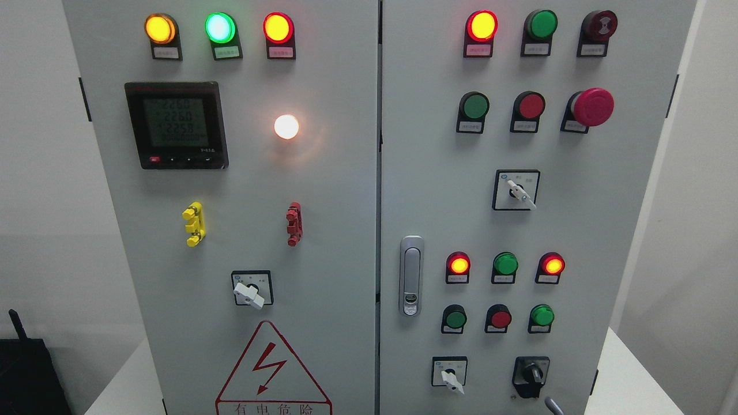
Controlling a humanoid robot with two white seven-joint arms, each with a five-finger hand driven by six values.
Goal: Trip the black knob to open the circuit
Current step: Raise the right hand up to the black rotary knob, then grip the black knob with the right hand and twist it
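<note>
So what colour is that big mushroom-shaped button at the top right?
Red. The mushroom button shows clearly in the head view, on the right door.

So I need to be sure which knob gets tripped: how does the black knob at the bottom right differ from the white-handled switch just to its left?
The black knob is all black on a black base; the white-handled switch sits on a white square plate with a black border. The black knob's handle points about straight up and down; the white handle angles down to the right. Both sit in the right door's bottom row.

Grey cabinet (323, 230), black knob (531, 376) lower right, lit lamps
</note>
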